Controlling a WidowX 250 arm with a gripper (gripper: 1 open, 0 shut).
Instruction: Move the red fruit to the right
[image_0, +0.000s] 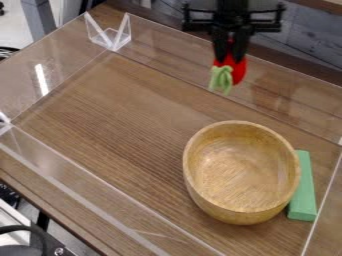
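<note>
The red fruit, small and glossy with a green leafy end hanging lowest, dangles in the air above the far part of the wooden table. My black gripper points straight down from the top of the view and is shut on the fruit's upper red end. The fruit hangs clear of the table surface, behind and slightly left of the wooden bowl's middle.
A round wooden bowl stands at the front right. A flat green block lies against the bowl's right side. Clear acrylic walls ring the wooden table.
</note>
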